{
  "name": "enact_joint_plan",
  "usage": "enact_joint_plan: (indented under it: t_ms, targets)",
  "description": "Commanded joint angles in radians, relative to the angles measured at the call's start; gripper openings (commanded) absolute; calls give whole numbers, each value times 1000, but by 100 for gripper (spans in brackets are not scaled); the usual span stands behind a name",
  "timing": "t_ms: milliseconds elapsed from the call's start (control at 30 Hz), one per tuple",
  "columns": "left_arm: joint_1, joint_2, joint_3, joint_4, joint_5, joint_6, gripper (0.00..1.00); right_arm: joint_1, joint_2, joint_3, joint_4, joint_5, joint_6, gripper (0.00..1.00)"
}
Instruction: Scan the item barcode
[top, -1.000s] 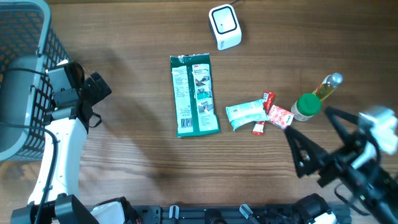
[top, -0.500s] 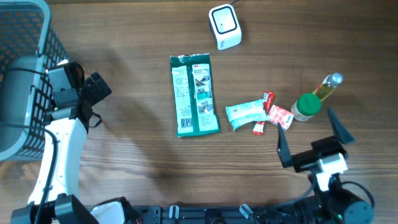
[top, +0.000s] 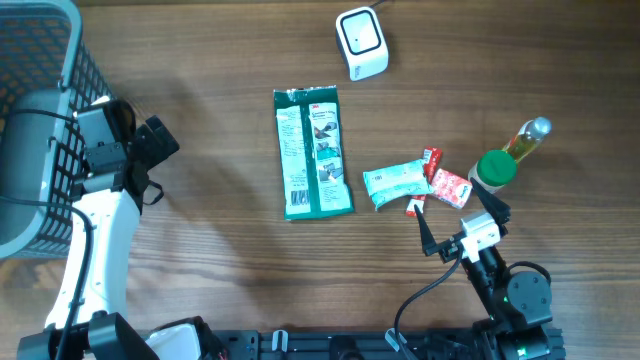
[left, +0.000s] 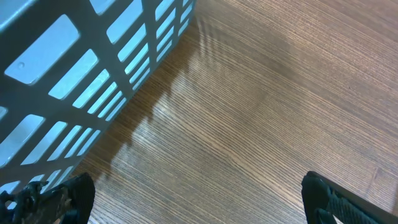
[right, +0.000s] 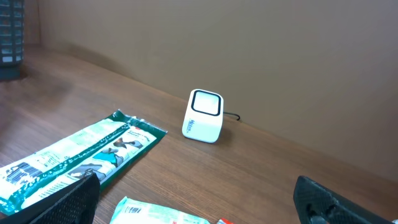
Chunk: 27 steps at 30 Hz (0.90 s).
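A white barcode scanner (top: 361, 42) stands at the back of the wooden table; the right wrist view shows the scanner (right: 204, 116) facing me. A long green package (top: 316, 152) lies flat in the middle, its barcode end showing in the right wrist view (right: 37, 169). A pale teal packet (top: 397, 183) lies to its right. My right gripper (top: 460, 222) hovers open just in front of the small packets, holding nothing. My left gripper (top: 160, 160) stands open beside the basket, far left, over bare wood (left: 249, 124).
A grey-blue mesh basket (top: 40, 60) fills the far left, close to the left fingers (left: 62, 199). Small red packets (top: 450, 188), a green-capped bottle (top: 493, 170) and a yellow bottle (top: 527, 137) cluster at the right, near my right gripper.
My right arm has swung in from the table's right edge toward the front middle, and its gripper now points at the packets. The left arm has not moved.
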Motion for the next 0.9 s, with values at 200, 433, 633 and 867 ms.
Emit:
enact_joint_plan:
  t_ms: [200, 433, 633, 867]
  targets:
    - [2, -8, 9, 2, 5, 13, 100, -4, -8, -1, 5, -16, 5, 100]
    - [2, -8, 9, 2, 5, 13, 100, -4, -8, -1, 5, -16, 4, 100]
    - [2, -300, 9, -86, 5, 12, 100, -5, -8, -1, 5, -16, 4, 100]
    - [-3, -723, 8, -123, 5, 13, 100, -4, -8, -1, 5, -16, 5, 100]
